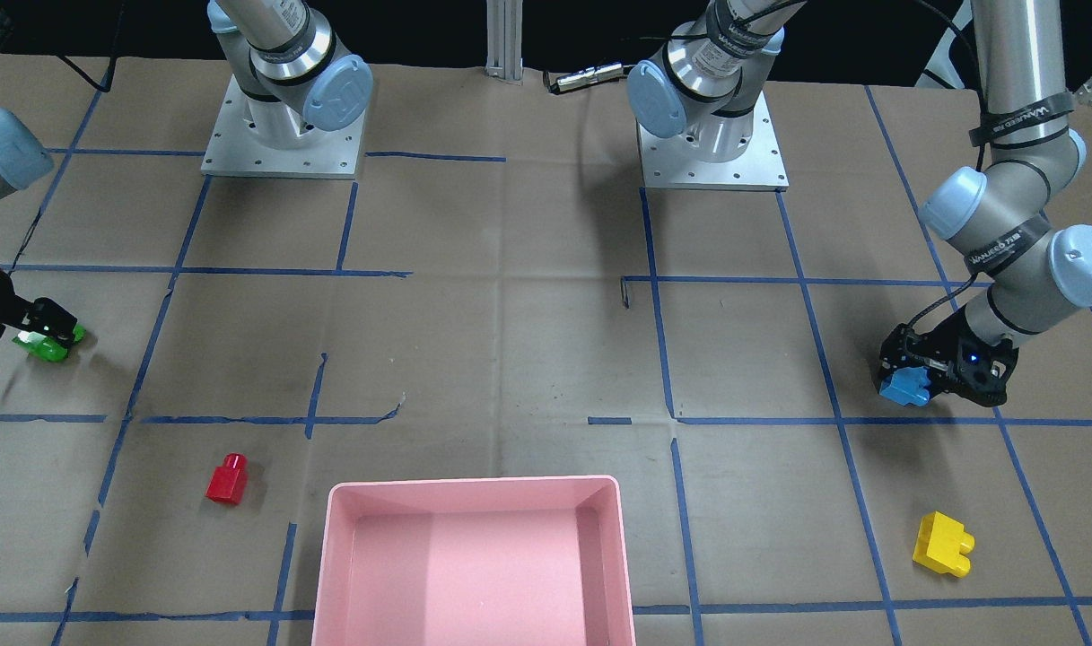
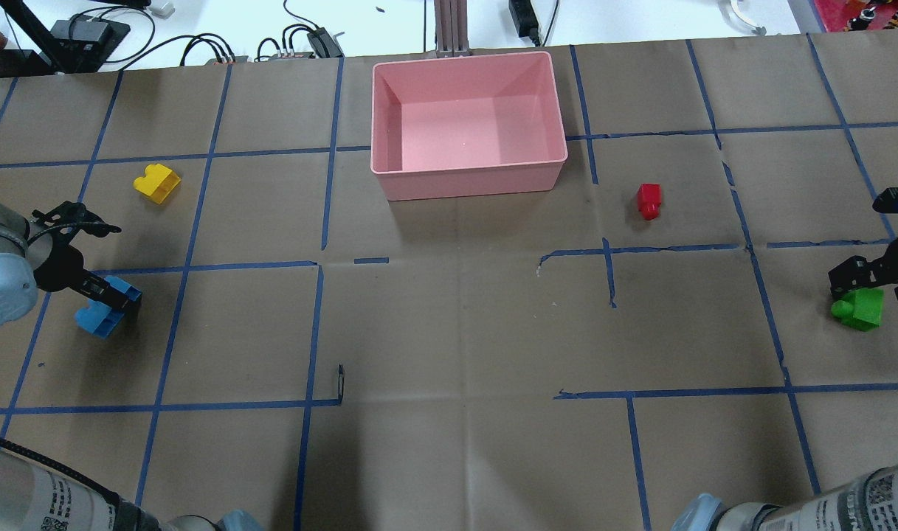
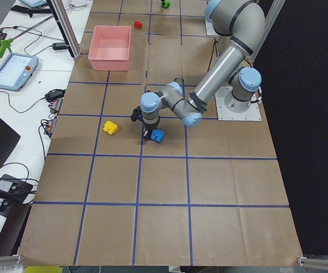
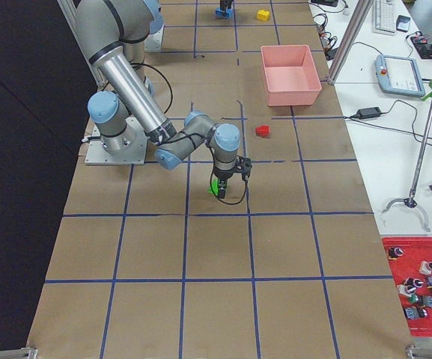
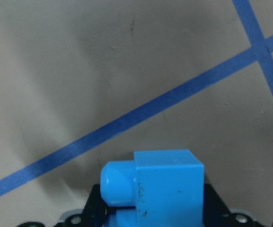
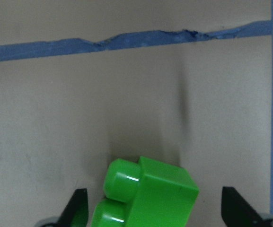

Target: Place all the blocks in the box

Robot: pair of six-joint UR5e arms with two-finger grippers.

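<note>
Left gripper [image 2: 111, 295] is closing on the blue block [image 2: 98, 318] way out on its own side of the table [image 2: 456, 332]. Right gripper [image 2: 859, 286] sits over the green block [image 2: 858, 310], fingers [image 6: 79, 208] spread wide (not touching it). Red block [image 2: 649, 200] and yellow block [image 2: 157, 183] lie outside the pink box [image 2: 467, 184].

The box [image 1: 474, 483] was clipped by the front view's bottom edge; far beyond it, in the left-side view, the green block [image 3: 165, 5] was too tiny to read; blue block [image 5: 169, 184] ran off-frame below.
</note>
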